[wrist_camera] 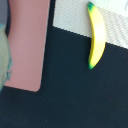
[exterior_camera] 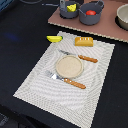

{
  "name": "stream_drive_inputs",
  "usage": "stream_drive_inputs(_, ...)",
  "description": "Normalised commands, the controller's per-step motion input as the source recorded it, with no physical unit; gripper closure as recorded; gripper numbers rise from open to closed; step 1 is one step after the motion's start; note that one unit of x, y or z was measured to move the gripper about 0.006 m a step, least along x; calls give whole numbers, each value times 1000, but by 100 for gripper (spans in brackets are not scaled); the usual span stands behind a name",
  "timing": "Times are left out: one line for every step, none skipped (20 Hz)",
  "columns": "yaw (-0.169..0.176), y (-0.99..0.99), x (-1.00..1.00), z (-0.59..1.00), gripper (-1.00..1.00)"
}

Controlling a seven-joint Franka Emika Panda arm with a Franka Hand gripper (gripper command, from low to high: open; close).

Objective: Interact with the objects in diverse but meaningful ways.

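A yellow banana (exterior_camera: 54, 38) with green tips lies across the far left corner of the striped placemat (exterior_camera: 45, 82). The wrist view looks down on the banana (wrist_camera: 96, 37), half on the placemat (wrist_camera: 70, 17) and half on the dark table. A golden-brown bread loaf (exterior_camera: 84, 41) sits on the mat's far edge. On the pink board (exterior_camera: 105, 27) behind stand two grey pots. One pot (exterior_camera: 64, 12) holds the yellow cheese wedge (exterior_camera: 72, 8); the other pot (exterior_camera: 88, 20) holds the red tomato (exterior_camera: 90, 12). My gripper shows in neither view.
A round tan plate (exterior_camera: 69, 66) sits mid-mat between an orange-handled knife (exterior_camera: 86, 58) and fork (exterior_camera: 71, 82). A pale bowl (exterior_camera: 123, 17) stands on the board at the exterior view's right. A corner of the pink board (wrist_camera: 27, 45) and a blurred grey shape (wrist_camera: 4, 55) show in the wrist view.
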Motion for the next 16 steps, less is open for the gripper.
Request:
stream_drive_inputs(-46,-606,151,-143,-100)
stream_drive_inputs(-40,-560,154,-183,-100)
stream_drive_inputs(-26,-486,143,-220,-100)
stream_drive_inputs(0,-351,49,-309,-100)
stream_drive_inputs(0,-311,0,-343,-100)
stream_drive_inputs(0,-306,0,-366,-100)
stream_drive_inputs(0,-277,0,-377,-100)
stream_drive_inputs(0,-266,0,-389,-100)
stream_drive_inputs(0,-240,0,-403,-100)
stream_drive_inputs(0,-243,0,-417,-100)
stream_drive_inputs(0,-171,0,-409,-100)
stream_drive_inputs(0,-146,0,-369,-100)
stream_drive_inputs(0,-54,0,-351,-100)
stream_drive_inputs(9,0,0,-334,-100)
stream_drive_inputs(19,0,0,-357,-100)
stream_drive_inputs(20,-6,0,-371,-100)
